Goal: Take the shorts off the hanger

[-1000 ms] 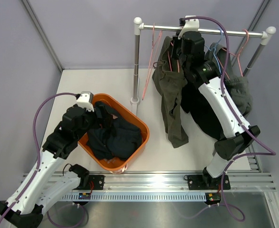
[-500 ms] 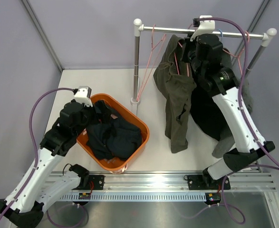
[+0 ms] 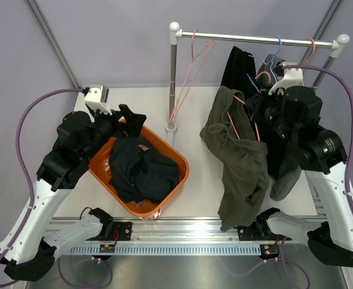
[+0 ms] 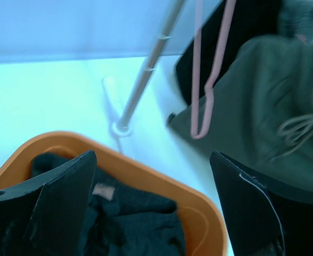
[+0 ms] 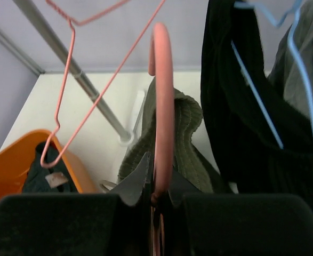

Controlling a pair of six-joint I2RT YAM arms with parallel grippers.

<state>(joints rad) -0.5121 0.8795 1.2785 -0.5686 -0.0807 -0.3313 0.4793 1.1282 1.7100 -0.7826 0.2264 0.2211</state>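
My right gripper (image 5: 157, 188) pinches the pink hanger (image 5: 163, 106) carrying olive shorts (image 3: 242, 168), hook below the rail (image 3: 248, 38); my left gripper (image 4: 153, 165) gapes wide above the orange basket (image 4: 191, 198)

**Four Hangers, Three Loose Pairs, One Basket**

Two arms were in view, the left arm (image 3: 50, 186) and the right arm (image 3: 338, 198), with two grippers: the left gripper (image 4: 152, 156) and the right gripper (image 5: 157, 181). The rack had one rail (image 3: 254, 39) and two posts, the left post (image 3: 172, 78) and the right post (image 3: 323, 69). Hangers numbered four. Three were pink: the bare pink hanger (image 4: 197, 69), the loaded pink hanger (image 5: 162, 96) and the far pink hanger (image 3: 312, 45). There was one blue hanger (image 5: 255, 92). Three pairs showed outside the basket: olive shorts (image 3: 242, 162), black shorts (image 3: 239, 66) and grey shorts (image 3: 284, 180). One orange basket (image 3: 125, 203) held a dark heap (image 3: 143, 171); its pairs could not be counted.
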